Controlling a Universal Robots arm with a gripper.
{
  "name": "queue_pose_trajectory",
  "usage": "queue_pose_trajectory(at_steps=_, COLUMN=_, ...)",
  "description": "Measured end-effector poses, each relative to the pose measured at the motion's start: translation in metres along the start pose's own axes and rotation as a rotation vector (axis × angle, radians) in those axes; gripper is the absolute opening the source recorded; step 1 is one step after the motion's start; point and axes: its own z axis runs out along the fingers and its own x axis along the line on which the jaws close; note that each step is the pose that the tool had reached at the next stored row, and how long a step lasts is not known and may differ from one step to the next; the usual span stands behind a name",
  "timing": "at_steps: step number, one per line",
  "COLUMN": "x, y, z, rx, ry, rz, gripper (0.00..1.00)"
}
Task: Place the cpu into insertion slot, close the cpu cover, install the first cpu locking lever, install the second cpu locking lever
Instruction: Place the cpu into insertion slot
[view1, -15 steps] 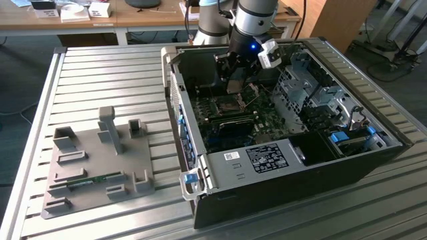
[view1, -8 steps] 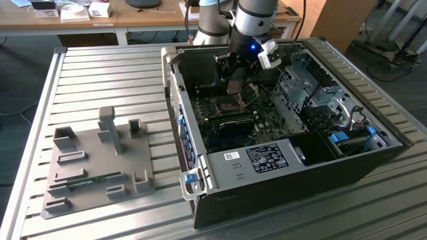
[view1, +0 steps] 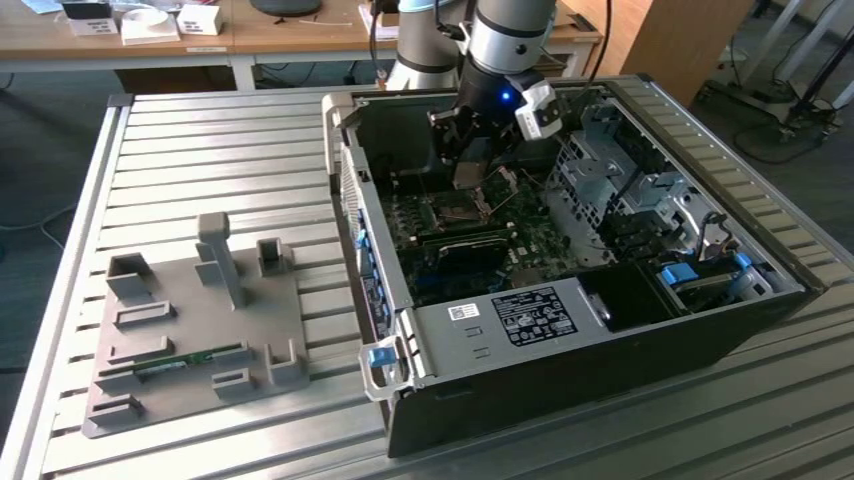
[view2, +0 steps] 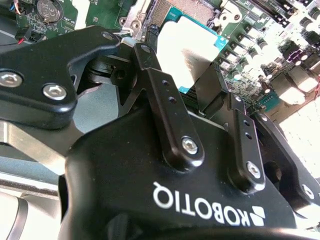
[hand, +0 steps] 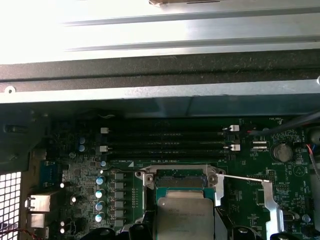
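My gripper (view1: 470, 160) hangs inside the open black computer case, low over the motherboard. It is shut on the cpu (view2: 187, 52), a flat square chip with a silvery top and a teal edge, held between the two black fingers (view2: 159, 87). In the first wrist view the cpu (hand: 185, 217) hovers partly over the insertion slot (hand: 180, 179), whose silvery rim and dark contact field show beyond the chip's edge. A thin wire lever (hand: 245, 178) and a raised silvery metal strip (hand: 272, 202) stand beside the slot. I cannot make out the cpu cover for certain.
Long black memory slots (hand: 167, 141) run just beyond the socket, with the case wall (hand: 160, 75) behind them. Drive cages (view1: 627, 190) stand at the exterior view's right. A grey fixture plate (view1: 200, 330) lies on the slatted table at the exterior view's left.
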Motion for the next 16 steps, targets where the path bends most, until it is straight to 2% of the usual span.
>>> queue_pose_trajectory(at_steps=7, x=-0.0001, y=-0.0004, z=0.0048, rx=0.0, ry=0.0, rz=0.0, gripper=0.54)
queue_pose_trajectory(at_steps=16, x=-0.0001, y=-0.0005, z=0.0067, rx=-0.0003, ry=-0.0001, rz=0.0, gripper=0.54)
